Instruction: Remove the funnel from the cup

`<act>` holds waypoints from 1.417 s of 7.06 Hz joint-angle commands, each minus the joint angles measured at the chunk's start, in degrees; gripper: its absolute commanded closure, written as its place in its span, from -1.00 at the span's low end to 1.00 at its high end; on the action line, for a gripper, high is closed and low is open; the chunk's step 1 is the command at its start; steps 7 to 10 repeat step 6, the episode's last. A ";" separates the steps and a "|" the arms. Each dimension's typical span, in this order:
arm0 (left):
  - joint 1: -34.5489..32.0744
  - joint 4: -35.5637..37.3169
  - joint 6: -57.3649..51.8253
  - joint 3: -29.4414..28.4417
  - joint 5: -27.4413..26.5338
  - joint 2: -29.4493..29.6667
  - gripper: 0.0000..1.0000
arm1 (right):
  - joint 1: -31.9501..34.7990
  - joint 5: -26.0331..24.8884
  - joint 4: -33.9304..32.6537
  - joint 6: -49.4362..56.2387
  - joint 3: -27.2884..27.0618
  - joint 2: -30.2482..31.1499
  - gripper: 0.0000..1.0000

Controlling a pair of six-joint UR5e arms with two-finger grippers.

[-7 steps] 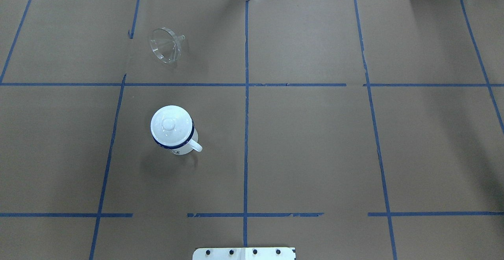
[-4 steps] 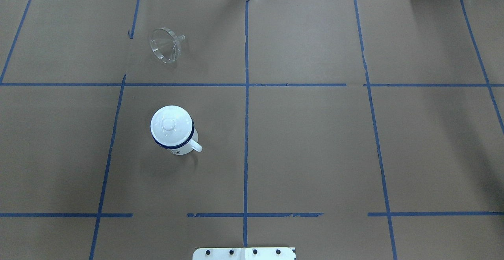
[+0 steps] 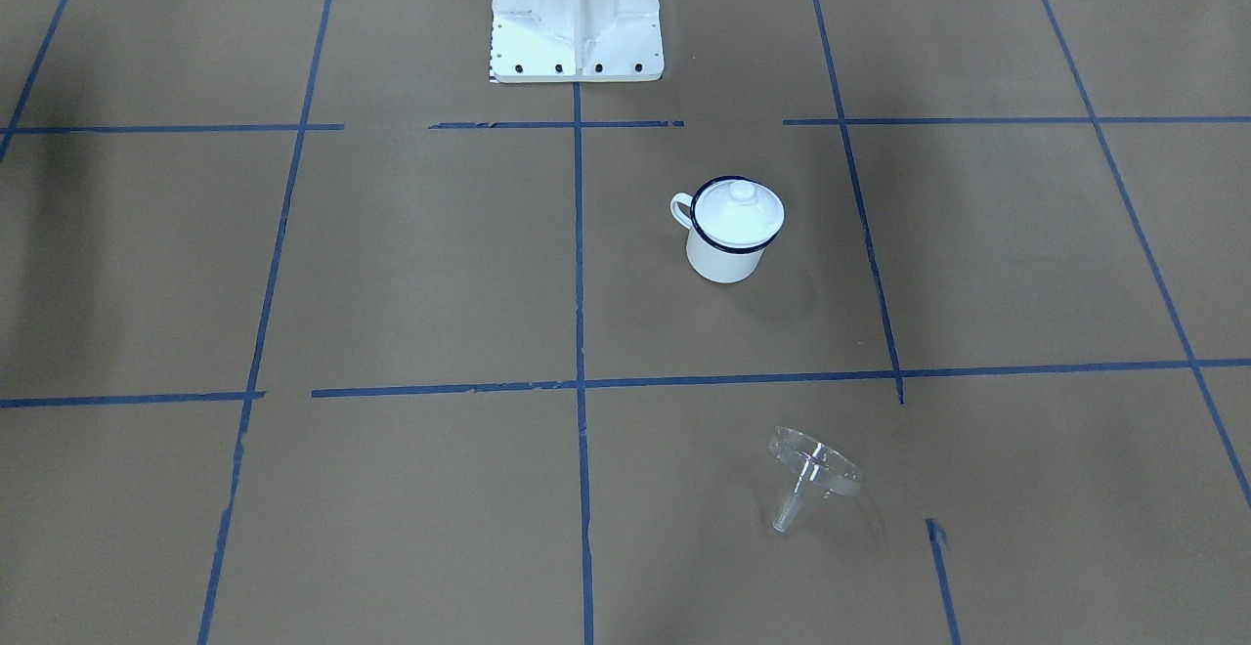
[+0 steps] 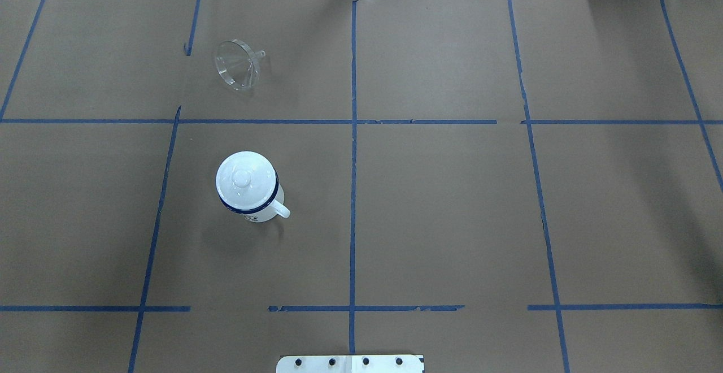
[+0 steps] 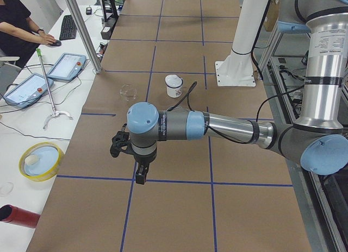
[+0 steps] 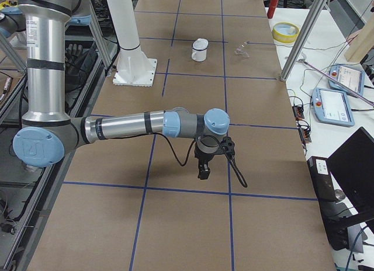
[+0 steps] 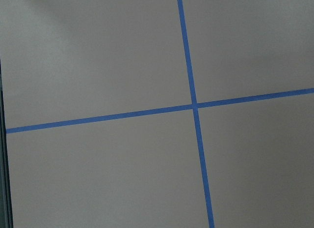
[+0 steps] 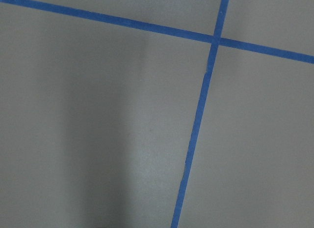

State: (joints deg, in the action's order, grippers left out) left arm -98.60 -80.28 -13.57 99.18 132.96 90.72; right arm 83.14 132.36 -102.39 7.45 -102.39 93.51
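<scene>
Brown paper covers the worktop (image 4: pixel 452 220), marked into squares by blue tape lines (image 4: pixel 353 192). From where I stand, the funnel (image 4: pixel 237 68) is out of the cup (image 3: pixel 721 259) and well apart from it. It lies tipped on its side on the robot's left half, near the far edge on the operators' side, with its spout angled toward that edge and the middle line. Being clear, it nearly melts into the paper; only the rim and a few glints give it away.

The cup stands upright on the same half, about midway between the near and far edges. Its handle points toward the centre line. A white domed lid (image 4: pixel 245 181) sits on top and hides the inside completely, and from above it covers most of the cup's wall too.

Both arms hang over the ends of the worktop, far from the two things. The left tool (image 5: pixel 140 176) points down over the left end and the right tool (image 6: pixel 203 173) over the right end. Each appears only in a side view, small and dark, so I cannot tell how far apart the fingers are. The wrist cameras take in just paper and a tape crossing.
</scene>
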 commanded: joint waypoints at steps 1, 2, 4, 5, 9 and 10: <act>0.16 -4.59 -0.14 -2.13 0.45 -0.10 -1.00 | 0.00 0.00 0.00 0.02 0.00 0.00 -1.00; 1.12 -4.54 -0.14 -2.41 5.33 -0.10 -1.00 | 0.00 0.00 0.00 -0.06 0.00 0.00 -1.00; 1.22 -4.54 -0.23 -4.08 5.64 -0.10 -1.00 | 0.00 0.00 0.00 -0.06 0.00 0.00 -1.00; 1.31 -4.54 -0.14 -4.17 5.55 -0.01 -1.00 | 0.00 0.00 0.00 0.02 0.00 0.00 -1.00; 1.39 -4.54 -0.14 -4.00 5.55 0.07 -1.00 | 0.00 0.00 0.00 -0.06 0.00 0.00 -1.00; 1.39 -4.54 -0.14 -4.00 5.55 0.07 -1.00 | 0.00 0.00 0.00 -0.06 0.00 0.00 -1.00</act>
